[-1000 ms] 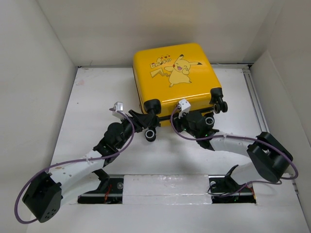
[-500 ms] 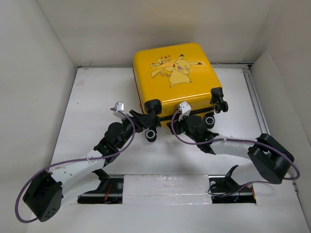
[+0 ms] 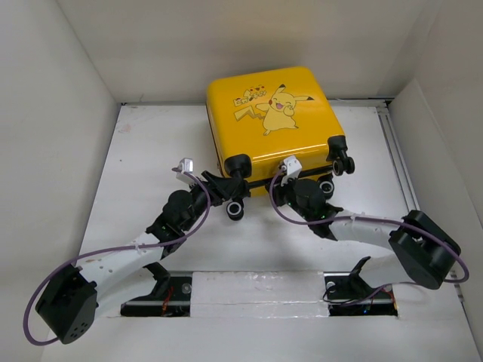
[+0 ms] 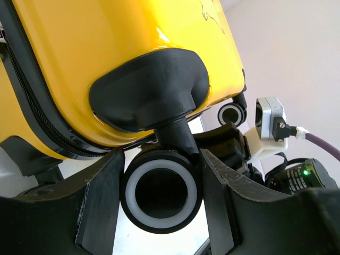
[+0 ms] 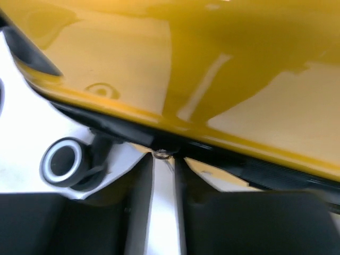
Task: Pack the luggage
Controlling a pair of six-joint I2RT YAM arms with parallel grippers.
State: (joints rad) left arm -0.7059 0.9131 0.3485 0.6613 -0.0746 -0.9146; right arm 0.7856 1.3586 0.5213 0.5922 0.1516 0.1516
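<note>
The right arm [image 3: 362,226] has shifted a touch along the near edge of the luggage [image 3: 268,113], out and back again, while the left arm [image 3: 128,253] and the case itself have not budged.

The yellow case lies flat at the far middle of the worktop [image 3: 151,151], cartoon side up, its wheeled end towards the arms and its two halves together. Both arms reach in to that near end.

The left hand [image 4: 162,159] is clamped on one wheel [image 4: 161,194], a finger pressed against each side of it, just under the black housing at the corner of the shell. The right hand [image 5: 163,159] points at the black zipper line [image 5: 276,172] running under the yellow lid. Its fingers stand nearly together with a thin gap, and a small metal piece, most likely the zipper pull [image 5: 161,154], sits right at their tips. I cannot tell whether they actually have it pinched.

To my eye this is the zipper step: the left hand steadies the case by its wheel while the right goes after the pull. Whether the zip is being run shut or undone, I cannot say from here.

Next, the right hand needs a sure pinch on that small pull, then a steady drag that follows the seam and bends around the corner. The left hand has to hold firm, or the light case will slide across the worktop with the tug.
</note>
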